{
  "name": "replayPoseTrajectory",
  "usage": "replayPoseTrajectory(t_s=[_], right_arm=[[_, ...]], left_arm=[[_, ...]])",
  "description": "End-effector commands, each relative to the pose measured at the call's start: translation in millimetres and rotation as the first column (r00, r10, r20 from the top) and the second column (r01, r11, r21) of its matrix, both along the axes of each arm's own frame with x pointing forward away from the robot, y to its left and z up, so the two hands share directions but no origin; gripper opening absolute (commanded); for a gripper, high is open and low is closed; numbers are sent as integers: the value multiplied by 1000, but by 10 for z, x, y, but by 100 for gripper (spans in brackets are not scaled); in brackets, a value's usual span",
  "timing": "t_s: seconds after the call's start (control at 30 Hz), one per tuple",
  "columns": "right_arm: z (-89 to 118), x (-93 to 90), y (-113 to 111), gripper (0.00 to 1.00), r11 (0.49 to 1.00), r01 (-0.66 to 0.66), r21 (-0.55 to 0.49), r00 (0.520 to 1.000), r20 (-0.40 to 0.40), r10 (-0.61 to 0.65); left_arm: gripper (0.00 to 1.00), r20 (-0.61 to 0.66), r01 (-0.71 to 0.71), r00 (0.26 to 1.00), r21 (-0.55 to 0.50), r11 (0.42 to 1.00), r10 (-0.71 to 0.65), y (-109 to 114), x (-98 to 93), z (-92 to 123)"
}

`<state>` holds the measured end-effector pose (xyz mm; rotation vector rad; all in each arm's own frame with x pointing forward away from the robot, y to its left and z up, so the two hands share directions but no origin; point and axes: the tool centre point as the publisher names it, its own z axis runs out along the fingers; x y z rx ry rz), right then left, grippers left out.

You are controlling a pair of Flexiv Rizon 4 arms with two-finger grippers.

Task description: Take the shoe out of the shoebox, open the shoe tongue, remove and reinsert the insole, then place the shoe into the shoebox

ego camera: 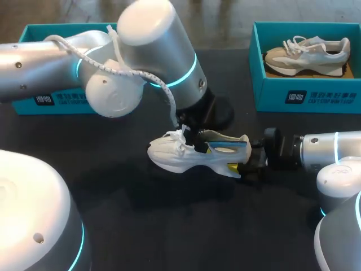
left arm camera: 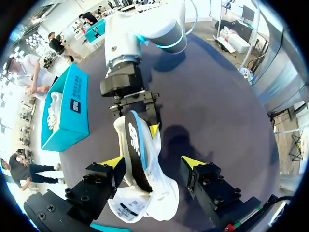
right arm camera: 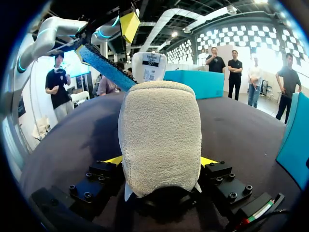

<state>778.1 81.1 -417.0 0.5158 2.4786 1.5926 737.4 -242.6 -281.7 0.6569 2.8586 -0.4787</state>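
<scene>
The left gripper (left arm camera: 153,165) stands with fingers wide apart around a white shoe (left arm camera: 163,192) on the dark table (left arm camera: 217,111). A dark, blue-edged insole (left arm camera: 134,147) rises on edge out of it. Ahead, the right gripper (left arm camera: 137,116) clasps the heel, with a teal shoebox (left arm camera: 72,104) off to one side

Black matte table (ego camera: 169,226) spanned whole workspace, its top dark and bare in front. Left shoebox (ego camera: 62,103), teal, sat at far left corner, lid off, label panel facing forward. Right shoebox (ego camera: 316,93), same teal, sat at far right corner, also open-topped, well apart from first. White sneaker (ego camera: 186,155) stood sole-down near table middle, toe toward left, shadow directly beneath; contact with top looked likely but unconfirmed.
</scene>
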Motion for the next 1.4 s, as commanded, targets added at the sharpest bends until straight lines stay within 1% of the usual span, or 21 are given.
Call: replayPoseTrajectory(t_s=[0.03, 0.13, 0.2, 0.37, 0.53, 0.6, 0.67, 0.93, 1.1, 1.23, 1.3, 1.4], right_arm=[[9, -4, 9, 0, 1000, 1, -4, 1000, -2, -1], [9, -4, 9, 0, 1000, 1, -4, 1000, -2, -1], [9, -4, 9, 0, 1000, 1, -4, 1000, -2, -1], [9, -4, 9, 0, 1000, 1, -4, 1000, -2, -1], [9, -4, 9, 0, 1000, 1, -4, 1000, -2, -1], [9, -4, 9, 0, 1000, 1, -4, 1000, -2, -1], [9, -4, 9, 0, 1000, 1, -4, 1000, -2, -1], [9, -4, 9, 0, 1000, 1, -4, 1000, -2, -1], [9, -4, 9, 0, 1000, 1, -4, 1000, -2, -1], [9, -4, 9, 0, 1000, 1, -4, 1000, -2, -1], [9, -4, 9, 0, 1000, 1, -4, 1000, -2, -1], [9, -4, 9, 0, 1000, 1, -4, 1000, -2, -1]], left_arm=[[73, 10, -7, 1000, 9, 1000, 7, -72, 16, -103], [75, 15, -18, 1000, 13, 1000, 18, -80, 55, -157], [72, 15, -24, 1000, 13, 1000, 24, -85, 85, -193], [69, 16, -40, 999, 3, 999, 40, -129, 179, -254], [59, 15, -41, 999, -4, 999, 41, -199, 261, -337], [58, 11, -40, 999, -10, 999, 40, -226, 284, -377], [55, 4, -39, 999, -17, 999, 39, -245, 291, -412], [55, -3, -32, 999, -29, 999, 32, -287, 261, -505], [55, 4, -36, 999, -35, 999, 36, -297, 230, -504], [53, 37, -51, 998, -18, 999, 52, -329, 231, -509], [52, 42, -59, 997, -19, 998, 60, -345, 261, -511], [46, 43, -65, 997, -21, 998, 66, -374, 299, -525]])
